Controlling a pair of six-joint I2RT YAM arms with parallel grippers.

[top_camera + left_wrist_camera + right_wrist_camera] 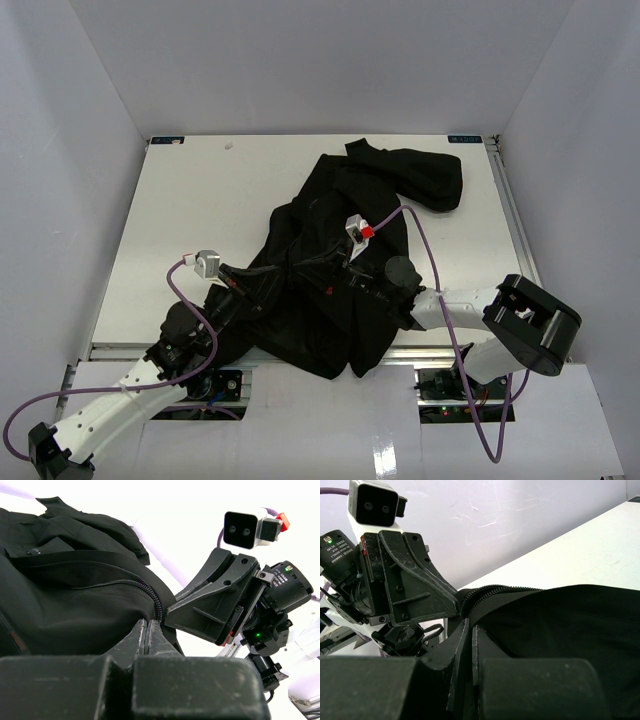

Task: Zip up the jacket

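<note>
The black jacket (322,200) lies crumpled on the middle of the white table (190,200), one sleeve thrown to the far right. Both grippers meet over its middle, tip to tip. My left gripper (148,623) is shut on the jacket's edge right at the zipper teeth (145,585), which curve away to the left. Facing it, my right gripper (470,624) is shut on the jacket fabric beside the zipper track (505,588). In the top view the left gripper (277,269) and right gripper (332,270) blend into the dark cloth. The slider is hidden.
White walls enclose the table on three sides. A metal rail (510,220) runs along the right edge. Purple cables (430,250) loop from both wrists. The jacket's hem (330,365) hangs over the near table edge between the arm bases.
</note>
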